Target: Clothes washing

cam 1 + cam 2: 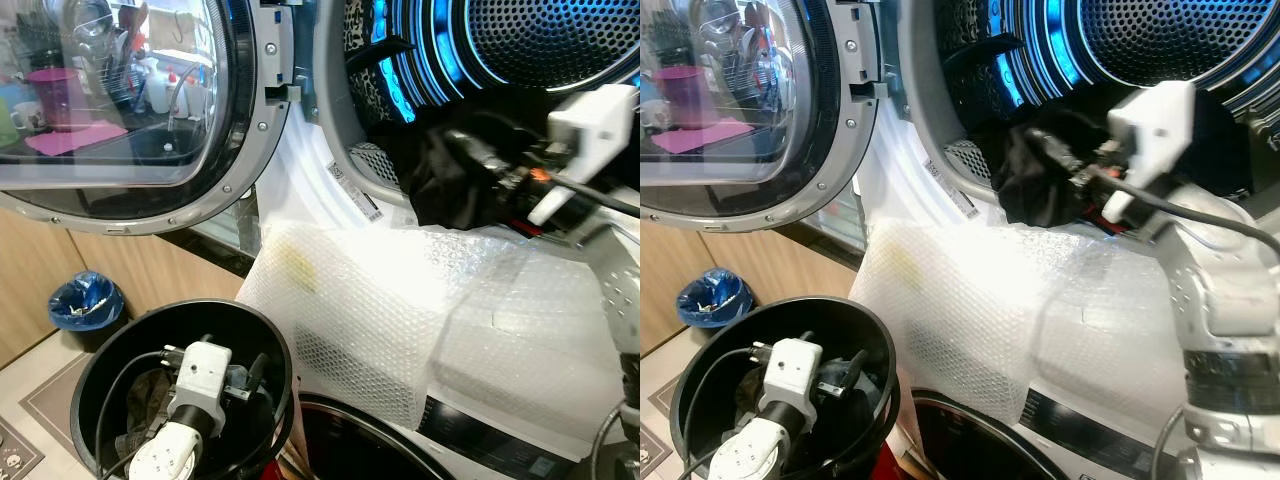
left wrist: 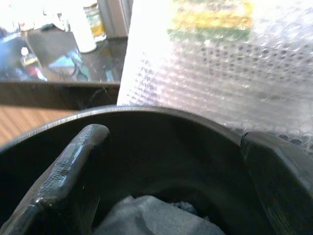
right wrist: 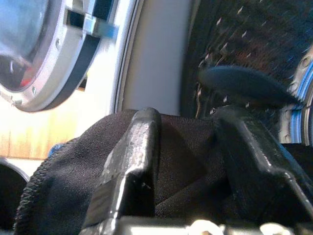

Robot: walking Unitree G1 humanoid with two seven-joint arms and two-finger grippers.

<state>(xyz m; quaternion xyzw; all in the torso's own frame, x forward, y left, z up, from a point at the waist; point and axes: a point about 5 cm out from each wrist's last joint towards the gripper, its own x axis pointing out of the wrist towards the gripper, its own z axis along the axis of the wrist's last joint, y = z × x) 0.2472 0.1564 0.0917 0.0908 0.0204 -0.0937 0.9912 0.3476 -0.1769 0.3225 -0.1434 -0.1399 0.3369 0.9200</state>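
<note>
A black garment (image 1: 440,190) hangs over the lip of the open washer drum (image 1: 560,40), which is lit blue inside. My right gripper (image 1: 470,152) is at the drum mouth, partly open at that garment; black fabric (image 3: 63,191) bunches between and around its fingers (image 3: 129,161). My left gripper (image 2: 171,142) is open, lowered inside the black round basket (image 1: 272,345) at the lower left. Grey cloth (image 2: 151,218) lies at the basket's bottom, just below the fingers.
The round washer door (image 1: 120,100) stands swung open to the left. Bubble wrap (image 1: 380,300) covers the machine front below the drum. A second machine's dark door (image 1: 350,440) is beneath. A blue-lined bin (image 1: 85,300) sits on the floor by wooden cabinets.
</note>
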